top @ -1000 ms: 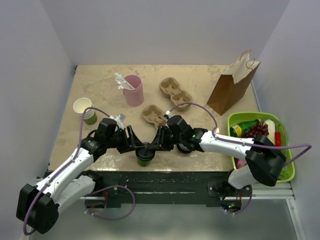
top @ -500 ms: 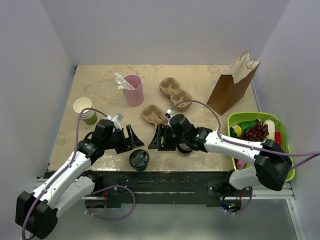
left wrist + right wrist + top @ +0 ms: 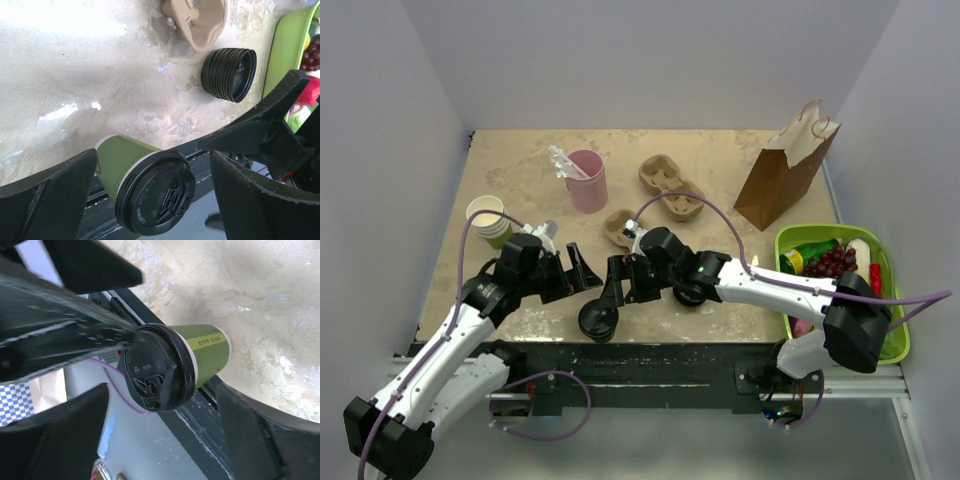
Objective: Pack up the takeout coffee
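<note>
The takeout coffee, an olive-green paper cup with a black lid, stands by itself at the table's near edge. It also shows in the left wrist view as the cup and in the right wrist view as the cup. My left gripper hangs open just behind and left of it, fingers apart and clear of the cup. My right gripper hangs open behind and right of it, with nothing between its fingers. The two grippers face each other closely.
A pink tumbler and a stack of lidless paper cups stand at the back left. Two cardboard cup carriers lie mid-table. A stack of black lids lies by the right arm. Paper bag and green bin are on the right.
Both grippers opened and let go of the cup, then rose a little. The cup stays at the near edge.
</note>
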Tool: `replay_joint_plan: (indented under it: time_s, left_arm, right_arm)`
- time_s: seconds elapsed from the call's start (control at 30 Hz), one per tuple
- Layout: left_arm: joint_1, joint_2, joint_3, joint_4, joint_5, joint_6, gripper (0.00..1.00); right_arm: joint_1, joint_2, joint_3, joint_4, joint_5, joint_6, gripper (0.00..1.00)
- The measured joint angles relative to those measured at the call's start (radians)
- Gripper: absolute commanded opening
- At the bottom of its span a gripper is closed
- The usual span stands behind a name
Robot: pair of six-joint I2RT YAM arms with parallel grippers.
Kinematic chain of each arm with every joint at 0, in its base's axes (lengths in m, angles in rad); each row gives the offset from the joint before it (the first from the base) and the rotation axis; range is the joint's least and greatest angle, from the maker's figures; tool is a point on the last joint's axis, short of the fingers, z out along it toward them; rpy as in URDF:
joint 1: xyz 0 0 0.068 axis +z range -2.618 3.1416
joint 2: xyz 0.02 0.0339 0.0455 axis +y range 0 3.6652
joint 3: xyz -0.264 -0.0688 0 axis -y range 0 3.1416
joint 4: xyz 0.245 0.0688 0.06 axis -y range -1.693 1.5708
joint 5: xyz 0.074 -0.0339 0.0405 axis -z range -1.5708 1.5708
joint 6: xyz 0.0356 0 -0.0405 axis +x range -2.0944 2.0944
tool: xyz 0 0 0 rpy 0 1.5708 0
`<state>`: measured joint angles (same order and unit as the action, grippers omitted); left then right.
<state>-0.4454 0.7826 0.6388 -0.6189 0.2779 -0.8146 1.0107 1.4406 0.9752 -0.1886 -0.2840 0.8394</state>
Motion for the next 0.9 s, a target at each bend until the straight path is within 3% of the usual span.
replay_joint_plan:
  time_s: [0.37, 0.73, 0.9]
  left_arm:
    - [0.000, -0.130, 0.033, -0.135, -0.045, -0.005, 0.99]
    - [0.000, -0.201, -0.116, -0.064, 0.080, -0.058, 0.98]
    - [0.000, -0.183, -0.208, 0.032, 0.168, -0.092, 0.89]
  right_arm:
    - [0.001, 0.000, 0.001, -0.030, 0.033, -0.029, 0.98]
    - [0.002, -0.027, -0.011, 0.010, 0.028, -0.018, 0.97]
    - [0.021, -0.010, -0.013, 0.013, 0.027, -0.017, 0.93]
